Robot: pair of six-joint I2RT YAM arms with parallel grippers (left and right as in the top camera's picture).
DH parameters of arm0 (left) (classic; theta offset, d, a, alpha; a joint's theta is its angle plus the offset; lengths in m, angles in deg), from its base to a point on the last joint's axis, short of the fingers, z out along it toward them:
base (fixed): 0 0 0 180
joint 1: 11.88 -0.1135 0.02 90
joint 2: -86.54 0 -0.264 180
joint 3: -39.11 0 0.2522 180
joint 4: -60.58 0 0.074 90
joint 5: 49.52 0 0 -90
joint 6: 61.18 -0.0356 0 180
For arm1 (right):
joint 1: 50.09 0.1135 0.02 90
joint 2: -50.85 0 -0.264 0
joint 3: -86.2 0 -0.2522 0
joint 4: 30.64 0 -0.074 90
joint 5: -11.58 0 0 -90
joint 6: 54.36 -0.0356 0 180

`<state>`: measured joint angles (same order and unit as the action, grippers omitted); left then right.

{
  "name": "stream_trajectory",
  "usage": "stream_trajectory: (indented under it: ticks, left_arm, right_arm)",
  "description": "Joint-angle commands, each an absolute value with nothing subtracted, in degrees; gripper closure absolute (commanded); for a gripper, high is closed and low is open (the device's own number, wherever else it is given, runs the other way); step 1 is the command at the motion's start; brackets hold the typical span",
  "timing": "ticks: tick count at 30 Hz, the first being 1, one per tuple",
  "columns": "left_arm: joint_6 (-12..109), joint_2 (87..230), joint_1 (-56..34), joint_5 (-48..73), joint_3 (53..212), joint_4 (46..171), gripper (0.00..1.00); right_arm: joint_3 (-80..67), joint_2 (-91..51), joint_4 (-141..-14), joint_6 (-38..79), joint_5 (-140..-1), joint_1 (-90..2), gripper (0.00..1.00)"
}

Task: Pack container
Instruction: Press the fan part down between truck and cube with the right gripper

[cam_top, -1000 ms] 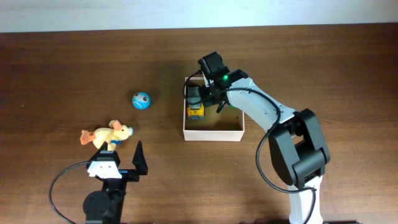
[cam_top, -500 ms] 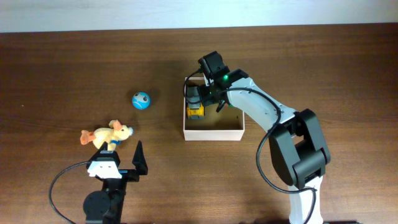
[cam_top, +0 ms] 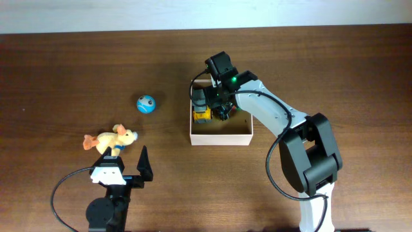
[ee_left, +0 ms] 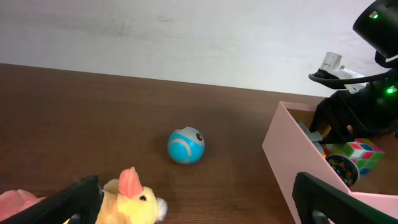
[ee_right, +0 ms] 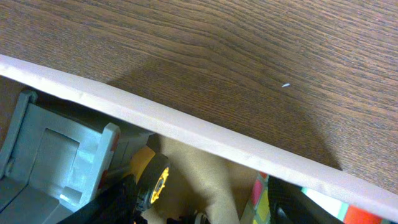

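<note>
The container is a shallow white box, tan inside, at the table's middle; it also shows in the left wrist view and the right wrist view. A yellow and grey toy truck lies in its left part, and a colour cube beside it. My right gripper is open inside the box, next to the truck and holding nothing. My left gripper is open and empty, just in front of a yellow plush toy.
A blue ball lies on the brown wooden table, left of the box and beyond the plush toy. A pale wall runs along the table's far edge.
My right gripper has stayed at about the same height in the box beside the truck. The left arm, the ball and the plush toy have not moved.
</note>
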<state>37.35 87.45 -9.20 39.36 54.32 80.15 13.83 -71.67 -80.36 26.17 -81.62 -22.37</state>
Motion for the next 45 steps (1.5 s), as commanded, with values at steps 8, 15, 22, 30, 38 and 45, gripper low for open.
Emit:
stream_trajectory:
  ticks: [8,15,22,30,38,45]
  left_arm:
    - [36.21,87.34,-9.03,38.72,53.99,79.97,0.01]
    - [36.21,87.34,-9.03,38.72,53.99,80.00,0.01]
    - [36.21,87.34,-9.03,38.72,53.99,80.00,0.01]
    - [36.21,87.34,-9.03,38.72,53.99,80.00,0.01]
    - [36.21,87.34,-9.03,38.72,53.99,80.00,0.01]
    - [36.21,87.34,-9.03,38.72,53.99,80.00,0.01]
  right_arm:
    - [14.07,-72.83,-82.33,25.71,-80.97,-22.39,0.37]
    - [17.20,-72.83,-87.38,24.16,-77.60,-22.34,0.37]
    - [17.44,-72.83,-87.25,23.52,-71.94,-22.34,0.37]
    - [17.44,-72.83,-87.66,20.81,-71.09,-22.34,0.51]
    - [17.76,-72.63,-89.76,19.00,-71.11,-22.41,0.55]
    - [20.85,-72.61,-92.67,19.06,-71.40,-22.41,0.57]
